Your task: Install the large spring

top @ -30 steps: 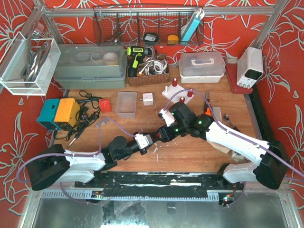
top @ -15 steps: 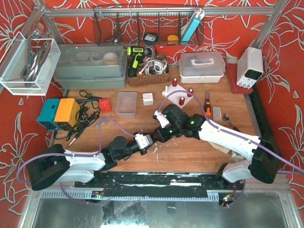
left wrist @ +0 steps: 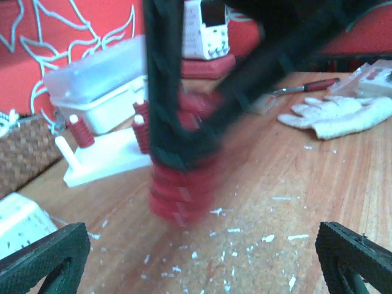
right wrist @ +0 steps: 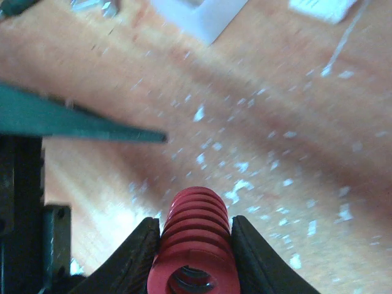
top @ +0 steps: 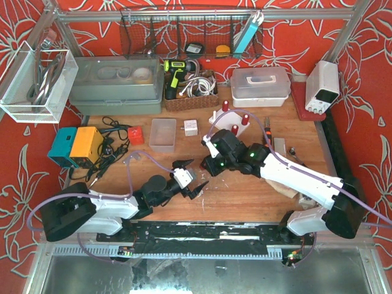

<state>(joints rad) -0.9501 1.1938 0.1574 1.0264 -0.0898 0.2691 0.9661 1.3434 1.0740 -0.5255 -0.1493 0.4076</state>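
Clamping the large red spring [right wrist: 193, 244], the right pincer [right wrist: 193, 223] hangs short of the white peg stand [left wrist: 104, 169]; left pincer [left wrist: 199, 248] gapes, install pending.

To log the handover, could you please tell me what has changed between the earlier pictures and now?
The left gripper, whose jaws looked shut close beside the right gripper earlier, now has its jaws wide open. The right gripper is shut on the large red spring and has shifted slightly. The white peg base and the clear box stayed put.
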